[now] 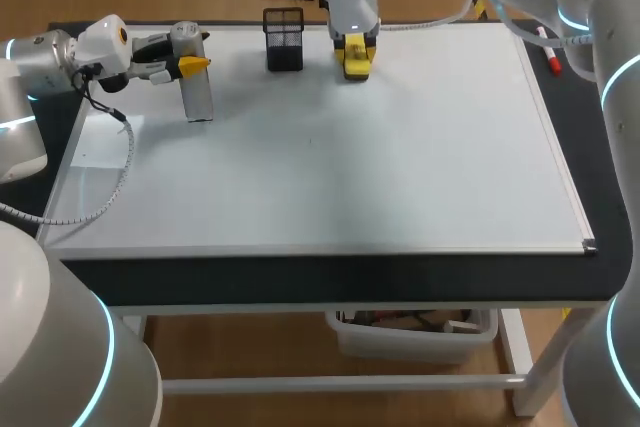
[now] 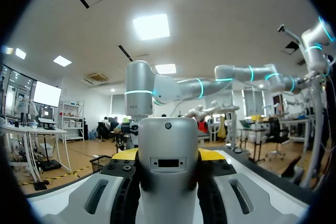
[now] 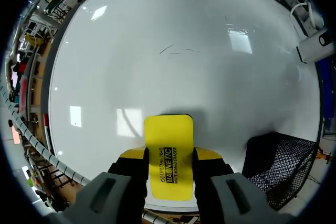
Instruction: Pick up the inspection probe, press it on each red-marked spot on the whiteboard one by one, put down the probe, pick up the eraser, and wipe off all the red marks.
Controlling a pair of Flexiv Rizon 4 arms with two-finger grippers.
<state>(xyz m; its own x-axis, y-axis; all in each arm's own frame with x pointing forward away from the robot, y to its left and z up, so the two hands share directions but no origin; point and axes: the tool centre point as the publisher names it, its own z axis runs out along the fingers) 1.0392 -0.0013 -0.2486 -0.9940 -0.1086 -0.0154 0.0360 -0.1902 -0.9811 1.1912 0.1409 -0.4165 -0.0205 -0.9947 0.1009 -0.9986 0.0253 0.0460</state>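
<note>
My left gripper [image 1: 195, 64] hangs over the whiteboard's [image 1: 400, 167] far left corner, turned sideways, and is shut on the silver cylindrical probe [image 1: 198, 97], which points down at the board. In the left wrist view the probe [image 2: 168, 166] fills the gap between the fingers [image 2: 122, 157]. My right gripper [image 1: 353, 55] is at the board's far edge, shut on the yellow eraser [image 1: 354, 59]. Seen from the right wrist, the eraser [image 3: 168, 150] is clamped between both fingers [image 3: 131, 157] over the white surface [image 3: 184, 77]. Only a faint grey smudge [image 3: 178, 51] shows there; I see no red marks.
A black mesh basket [image 1: 284, 39] stands at the far edge just left of the right gripper, close beside the eraser in the right wrist view [image 3: 281, 166]. A red marker [image 1: 549, 52] lies on the dark table right of the board. A cable [image 1: 115, 172] trails from the left arm.
</note>
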